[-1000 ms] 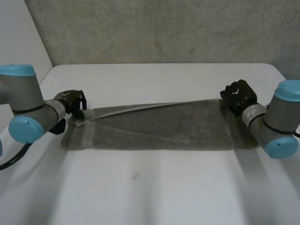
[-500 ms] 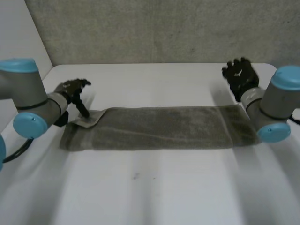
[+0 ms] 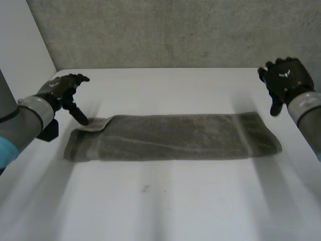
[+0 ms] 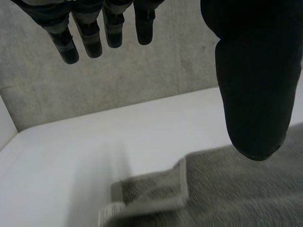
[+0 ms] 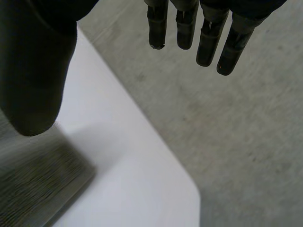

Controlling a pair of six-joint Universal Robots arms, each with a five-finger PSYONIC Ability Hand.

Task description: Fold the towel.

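A grey-green towel (image 3: 170, 136) lies folded into a long strip across the middle of the white table (image 3: 165, 201). Its far left corner (image 3: 95, 124) is turned over, showing a pale hem (image 4: 156, 198). My left hand (image 3: 64, 90) hovers open just beyond that corner, fingers (image 4: 90, 33) straight and thumb (image 4: 255, 94) apart, holding nothing. My right hand (image 3: 286, 80) is raised open above the table beyond the towel's right end (image 5: 42, 184), its fingers (image 5: 208, 33) spread and empty.
A concrete wall (image 3: 170, 30) rises behind the table's far edge. The table's rounded far right corner (image 5: 189, 189) lies close to my right hand, with grey floor (image 5: 227, 132) past it. A wide bare stretch of table lies in front of the towel.
Both hands let go of the towel's far edge and opened. The lifted layer dropped flat onto the strip. Both hands rose and drew outward, away from the towel's ends.
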